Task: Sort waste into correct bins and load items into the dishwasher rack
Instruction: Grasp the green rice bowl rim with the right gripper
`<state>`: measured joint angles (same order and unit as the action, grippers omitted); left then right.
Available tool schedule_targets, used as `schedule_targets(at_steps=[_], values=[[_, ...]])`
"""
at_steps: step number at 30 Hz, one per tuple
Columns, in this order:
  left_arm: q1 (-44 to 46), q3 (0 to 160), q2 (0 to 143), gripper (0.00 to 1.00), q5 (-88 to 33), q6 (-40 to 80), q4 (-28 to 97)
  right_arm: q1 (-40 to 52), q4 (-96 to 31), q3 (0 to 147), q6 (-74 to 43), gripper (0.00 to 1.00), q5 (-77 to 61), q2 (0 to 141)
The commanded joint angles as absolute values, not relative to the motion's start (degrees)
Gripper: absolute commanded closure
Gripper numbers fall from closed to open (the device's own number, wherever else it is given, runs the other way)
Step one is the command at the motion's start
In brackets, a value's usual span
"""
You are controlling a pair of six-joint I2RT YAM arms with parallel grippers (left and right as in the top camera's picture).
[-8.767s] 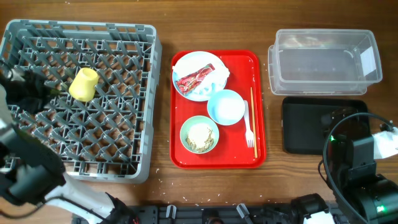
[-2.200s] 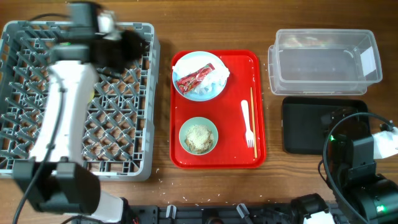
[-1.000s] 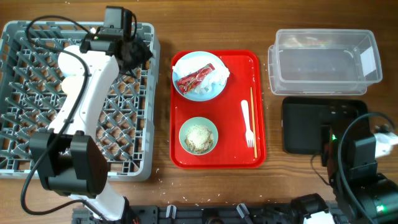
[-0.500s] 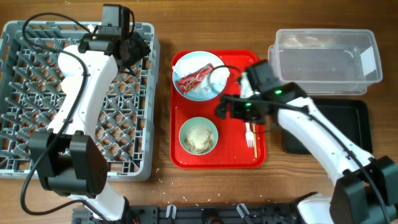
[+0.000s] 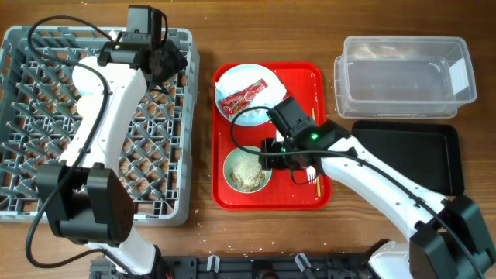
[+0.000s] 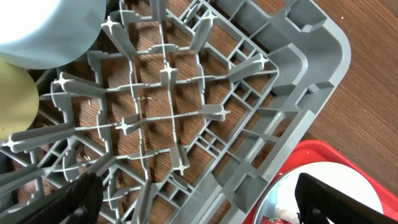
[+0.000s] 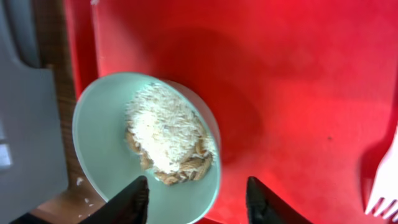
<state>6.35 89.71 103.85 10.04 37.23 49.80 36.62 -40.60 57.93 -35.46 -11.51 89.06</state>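
A mint-green bowl holding rice-like food scraps sits on the red tray. My right gripper hovers at its right rim, open. One finger is over the bowl's inside, the other over the tray, and neither touches. A pale plate carries the red-and-white wrapper and the white napkin. The white fork and the chopstick lie on the tray's right side. My left gripper hangs wide open and empty over the grey rack.
The clear tub stands at the back right, with the black tray in front of it. In the left wrist view a pale blue dish and a yellow cup rest in the rack. Crumbs dot the table's front edge.
My right arm has swung in from the right, crossed the tray and reached the bowl, and its jaws have narrowed. The left arm has risen a little over the rack, and its jaws have opened wide.
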Motion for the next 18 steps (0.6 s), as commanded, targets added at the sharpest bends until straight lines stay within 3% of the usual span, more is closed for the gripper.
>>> schedule_targets(at_steps=[1, 13, 15, 18], values=[[6.24, 89.91, 103.90, 0.00, 10.98, 37.80, 49.67, 36.80, -39.94, 56.58, -37.39, 0.54, -10.02, 89.91], [6.24, 89.91, 103.90, 0.00, 10.98, 37.80, 49.69, 36.80, -36.88, 52.77, -39.51, 0.56, -10.26, 92.60], [6.26, 89.91, 103.90, 0.00, 10.98, 37.80, 49.69, 36.80, -36.86, 52.75, -40.56, 0.71, -10.24, 94.78], [6.24, 89.91, 103.90, 0.00, 10.98, 37.80, 49.69, 36.67, -37.12, 52.88, -40.49, 0.80, -8.71, 95.02]])
